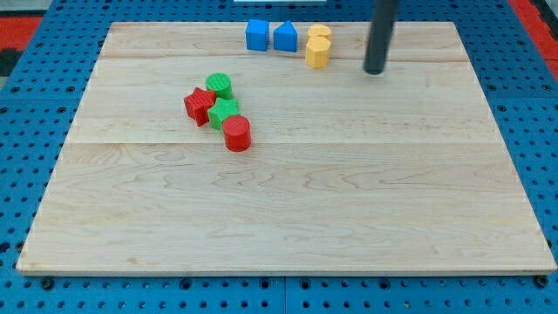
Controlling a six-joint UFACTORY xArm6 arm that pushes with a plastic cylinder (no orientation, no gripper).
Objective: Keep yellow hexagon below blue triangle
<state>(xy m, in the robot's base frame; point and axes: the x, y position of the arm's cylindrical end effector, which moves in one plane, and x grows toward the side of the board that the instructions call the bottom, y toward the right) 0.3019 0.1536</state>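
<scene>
Two yellow blocks sit near the view's top: the lower one, the yellow hexagon (317, 52), and another yellow block (319, 33) just above it, touching. To their left stand two blue blocks: the blue triangle-topped block (285, 37) and a blue cube (256, 35). The yellow hexagon lies to the right of and slightly below the blue triangle block. My tip (375, 70) is on the board to the right of the yellow hexagon, apart from it.
A cluster sits left of the middle: a green cylinder (219, 85), a red star (199, 105), a green block (224, 112) and a red cylinder (237, 133). The wooden board (288, 209) lies on a blue pegboard.
</scene>
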